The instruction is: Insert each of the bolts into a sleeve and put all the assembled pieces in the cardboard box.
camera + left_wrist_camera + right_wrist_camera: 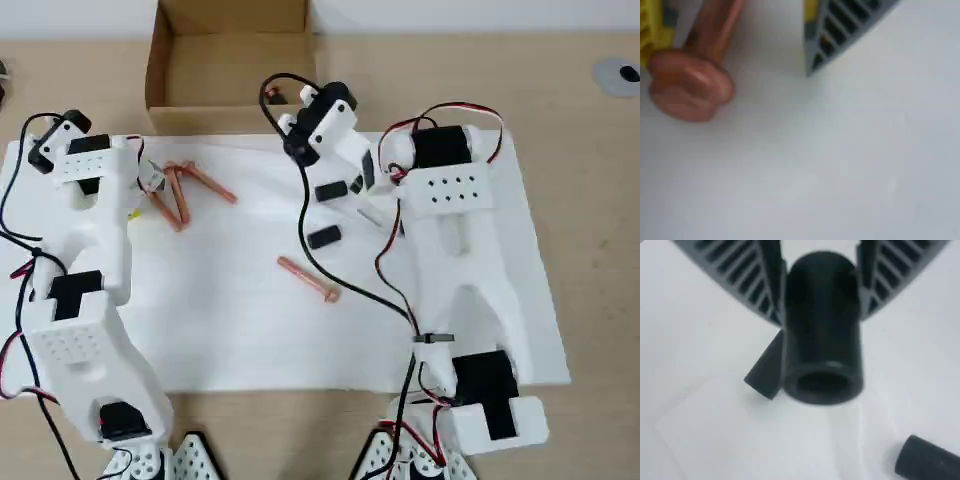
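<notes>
Two white robot arms stand at a wooden surface with a white sheet spread over its middle. The left end effector is lowered to the sheet at the far left with its jaws apart. A copper-coloured bolt lies with its shaft close against the yellow finger, while the grey ribbed finger stands clear of it on the other side. A small cluster of bolts lies crossed on the sheet just right of that end effector. The right end effector sits toward the far side of the sheet, right of centre, clamped on a black sleeve whose open bore faces the wrist camera. A second sleeve lies on the sheet just behind the held one, and a third sleeve lies a little apart from both. A lone bolt rests near the centre of the sheet, on the near side of the right end effector and apart from the sleeves. The cardboard box stands open at the far edge of the surface, just beyond the sheet.
</notes>
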Action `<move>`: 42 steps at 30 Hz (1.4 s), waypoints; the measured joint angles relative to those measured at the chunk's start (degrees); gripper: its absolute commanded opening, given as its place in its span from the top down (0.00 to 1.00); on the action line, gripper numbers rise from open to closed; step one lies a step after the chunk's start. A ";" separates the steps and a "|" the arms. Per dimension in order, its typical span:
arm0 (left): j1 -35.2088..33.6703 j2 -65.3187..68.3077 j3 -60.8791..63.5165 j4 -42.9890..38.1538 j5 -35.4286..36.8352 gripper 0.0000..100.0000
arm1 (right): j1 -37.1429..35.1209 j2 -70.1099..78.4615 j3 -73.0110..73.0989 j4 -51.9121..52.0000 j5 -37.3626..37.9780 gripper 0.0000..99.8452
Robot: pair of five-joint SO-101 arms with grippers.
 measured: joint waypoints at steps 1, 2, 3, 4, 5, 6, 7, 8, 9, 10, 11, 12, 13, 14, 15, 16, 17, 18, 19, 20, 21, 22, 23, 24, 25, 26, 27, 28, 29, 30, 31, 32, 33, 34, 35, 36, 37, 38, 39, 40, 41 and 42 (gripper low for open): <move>0.00 0.09 -0.26 0.00 0.00 0.80 | 0.00 0.00 0.00 0.00 0.00 0.99; 0.00 0.09 -0.26 0.00 0.00 0.80 | 0.00 0.00 0.00 0.00 0.00 0.99; 0.00 0.09 -0.26 0.09 0.00 0.80 | 0.00 0.00 0.00 0.00 0.00 0.99; 0.00 0.09 -0.26 0.09 0.00 0.80 | 0.00 0.00 0.00 0.00 0.00 0.99; 0.00 0.09 -0.26 0.09 0.00 0.80 | 0.00 0.00 0.00 0.00 0.00 0.99; 0.00 0.09 -0.26 0.09 0.00 0.80 | 0.00 0.00 0.00 0.00 0.00 0.99; 0.00 0.09 -0.26 0.09 0.00 0.80 | 0.00 0.00 0.00 0.00 0.00 0.99; 0.00 0.26 -0.26 0.09 0.00 0.80 | 0.00 0.00 0.00 0.00 0.00 0.99; 0.00 0.26 -0.26 0.09 0.00 0.80 | 0.00 0.00 0.00 0.00 0.00 0.99; 0.00 0.26 -0.26 0.09 0.00 0.80 | 0.00 0.00 0.00 0.00 0.00 0.99; 0.00 0.26 -0.26 0.09 0.00 0.81 | 0.00 0.00 0.00 0.00 0.00 0.99; 0.00 0.26 -0.26 0.09 0.00 0.83 | 0.00 0.00 0.00 0.00 0.00 0.99; 0.00 0.26 -0.26 0.09 0.00 0.84 | 0.00 0.00 0.00 0.00 0.00 0.99; 0.00 0.26 -0.26 0.09 0.00 0.85 | 0.00 0.00 0.00 0.00 0.00 0.99; 0.00 0.26 -0.26 0.09 0.00 0.85 | 0.00 0.00 0.00 0.00 0.00 0.99; 0.00 0.26 -0.26 0.09 0.00 0.85 | 0.00 0.00 0.00 0.00 0.00 0.99; 0.00 0.26 -0.26 0.09 -0.26 0.85 | 0.00 0.00 0.00 0.00 0.00 0.99; 0.00 0.26 -0.26 0.09 -0.70 0.85 | 0.00 0.00 0.00 0.00 0.00 0.99; 0.00 0.26 -0.26 0.09 -1.23 0.85 | 0.00 0.00 0.00 0.00 0.00 0.99; 0.00 0.26 -0.26 0.09 -1.58 0.85 | 0.00 0.00 0.00 0.00 0.00 0.99; 0.00 0.26 -0.26 0.09 -1.93 0.85 | 0.00 0.00 0.00 0.00 0.00 0.99; 0.00 0.26 -0.26 0.09 -2.02 0.85 | 0.00 0.00 0.00 0.00 0.00 0.99; 0.00 0.26 -0.26 0.09 -2.02 0.85 | 0.00 0.00 0.00 0.00 0.00 0.99; 0.00 0.26 -0.26 0.09 -2.02 0.85 | 0.00 0.00 0.00 0.00 0.00 0.99; 0.00 0.26 -0.26 0.09 -2.46 0.85 | 0.00 0.00 0.00 0.00 0.00 0.99; 0.00 0.26 -0.26 0.09 -2.99 0.85 | 0.00 0.00 0.00 0.00 0.00 0.99; 0.00 0.26 -0.26 0.09 -3.43 0.85 | 0.00 0.00 0.00 0.00 0.00 0.99; 0.00 0.26 -0.35 0.00 -3.52 0.85 | 0.00 0.00 0.00 0.00 0.00 0.99; 0.00 0.26 -0.53 0.18 -3.69 0.85 | 0.00 0.00 0.00 0.00 0.00 0.99; 0.00 0.35 -0.70 0.35 -3.87 0.86 | 0.00 0.00 0.00 0.09 0.00 0.99; 0.00 0.44 -0.88 0.62 -3.87 0.88 | 0.00 0.00 0.00 0.09 0.00 0.99; 0.00 0.62 -0.88 0.70 -3.87 0.90 | 0.00 0.00 0.00 0.09 0.00 0.99; 0.00 0.62 -0.88 0.70 -3.87 0.91 | 0.00 0.00 0.00 0.26 0.00 0.99; 0.00 0.62 -0.97 0.70 -3.87 0.93 | 0.00 0.00 0.00 0.53 0.00 0.99; 0.00 0.62 -0.97 0.70 -3.87 0.93 | 0.00 0.00 0.00 0.53 0.00 0.99; 0.00 0.62 -0.97 0.70 -3.87 0.94 | 0.00 0.00 0.00 0.62 0.00 0.99; 0.09 0.62 -0.97 0.62 -3.87 0.94 | 0.00 0.00 0.00 0.62 0.00 0.99; 0.09 0.62 -1.14 1.05 -3.87 0.94 | 0.00 0.00 0.00 0.62 0.00 0.99; 0.09 0.62 -1.23 1.49 -3.87 0.94 | 0.00 0.00 0.00 0.62 0.00 0.99; 0.09 0.62 -1.41 2.02 -3.87 0.94 | 0.00 0.00 0.00 0.62 0.00 0.99; 0.09 0.62 -1.41 2.55 -3.87 0.94 | 0.00 -0.18 0.00 0.62 0.00 0.99; 0.09 0.62 -1.41 3.08 -3.87 0.94 | 0.00 -0.62 0.00 0.62 0.00 0.99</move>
